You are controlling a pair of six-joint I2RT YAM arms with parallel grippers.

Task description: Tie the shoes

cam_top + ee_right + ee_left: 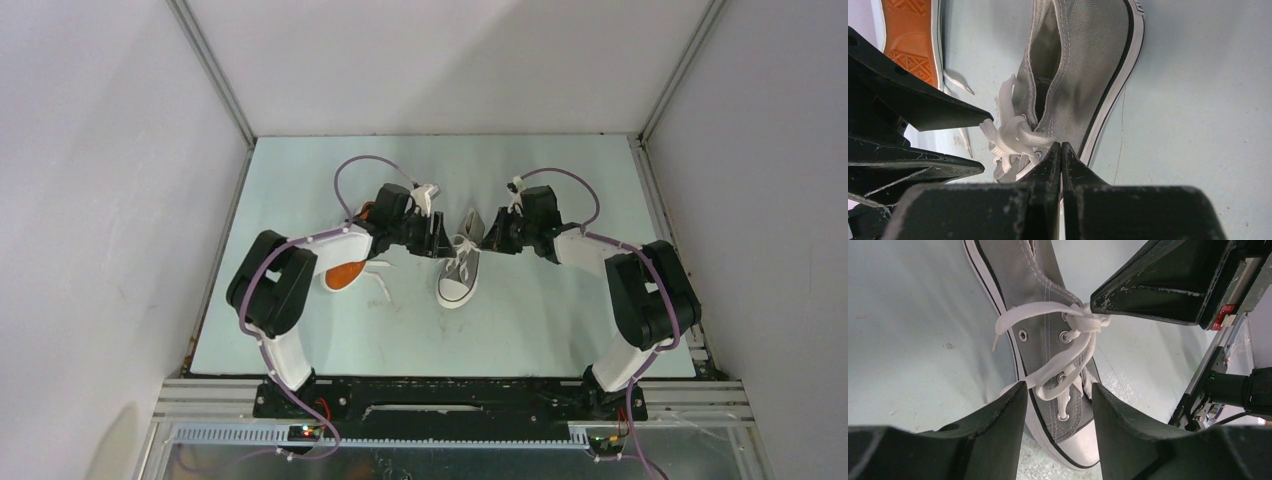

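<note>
Grey shoe (459,272) upright mid-desk (560,330), toe toward my bases, laces (1048,322) bunched at the top eyelets. Second shoe (345,272) on its side just left, orange sole showing, partly under my left arm. My left fingers (1020,395) apart, at the left side of the shoe, by the laces. My right fingers (1061,152) pressed together, tips at the lace bunch.

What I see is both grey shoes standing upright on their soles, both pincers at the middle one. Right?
No. Only the middle shoe stands upright; the other shoe lies tipped over, orange sole exposed, as the right wrist view shows. The left pincer and right pincer are at the middle one.
</note>
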